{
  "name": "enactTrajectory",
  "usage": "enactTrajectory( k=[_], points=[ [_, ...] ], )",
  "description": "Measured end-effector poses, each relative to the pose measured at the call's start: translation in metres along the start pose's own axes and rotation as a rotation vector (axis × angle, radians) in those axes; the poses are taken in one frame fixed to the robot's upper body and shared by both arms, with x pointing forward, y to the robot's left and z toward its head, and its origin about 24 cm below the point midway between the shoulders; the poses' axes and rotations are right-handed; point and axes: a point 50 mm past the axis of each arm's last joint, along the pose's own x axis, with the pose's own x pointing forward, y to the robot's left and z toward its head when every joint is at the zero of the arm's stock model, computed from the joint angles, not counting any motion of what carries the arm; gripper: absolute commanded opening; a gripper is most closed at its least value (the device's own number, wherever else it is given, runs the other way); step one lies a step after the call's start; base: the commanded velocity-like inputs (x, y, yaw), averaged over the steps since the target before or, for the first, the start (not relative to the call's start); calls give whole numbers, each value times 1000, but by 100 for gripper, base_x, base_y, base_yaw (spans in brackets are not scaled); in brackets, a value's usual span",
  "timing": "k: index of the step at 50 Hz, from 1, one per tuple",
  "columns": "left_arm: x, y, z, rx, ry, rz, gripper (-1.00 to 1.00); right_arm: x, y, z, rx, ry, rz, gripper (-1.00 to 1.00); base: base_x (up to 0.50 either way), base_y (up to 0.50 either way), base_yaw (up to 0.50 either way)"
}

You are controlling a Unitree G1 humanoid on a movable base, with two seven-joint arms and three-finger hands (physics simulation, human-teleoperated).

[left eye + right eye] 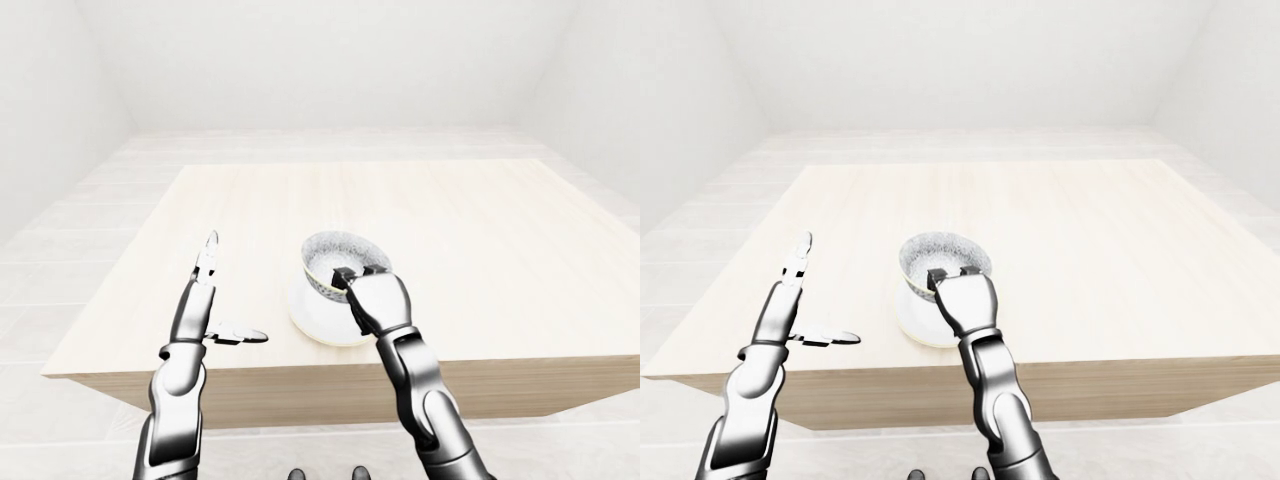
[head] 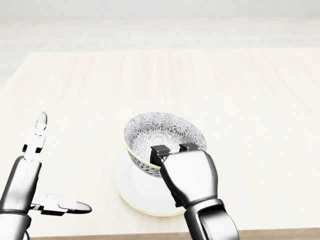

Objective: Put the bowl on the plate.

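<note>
The bowl [image 2: 162, 135], white with a grey flower pattern inside, is found at the lower middle of the head view, directly over the white plate [image 2: 134, 192]. The bowl is seen slightly tilted, and its underside overlaps the plate's upper half. Whether its base touches the plate cannot be told.

The right hand [image 2: 192, 180] is pinched on the bowl's rim at the side nearest the view's bottom. Two dark fingertips [image 2: 160, 150] are hooked over the rim into the bowl. The thumb is hidden behind the hand.

The left hand [image 2: 27, 187] is held spread at the lower left of the head view, well apart from the plate. One finger is pointed toward the view's top and another is stretched to the right. Nothing is held in it.

Both items are located on a pale wooden counter [image 2: 225, 90], near its bottom edge in the head view.
</note>
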Motion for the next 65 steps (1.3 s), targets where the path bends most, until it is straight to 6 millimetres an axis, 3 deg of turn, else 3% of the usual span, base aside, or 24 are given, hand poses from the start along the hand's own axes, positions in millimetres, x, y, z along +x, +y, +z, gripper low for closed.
enactTrajectory(
  k=[65],
  points=[
    [3,0,-2,-3,3,3,100,3,38,-8,-4,14,66,-54,0,0,0]
  ],
)
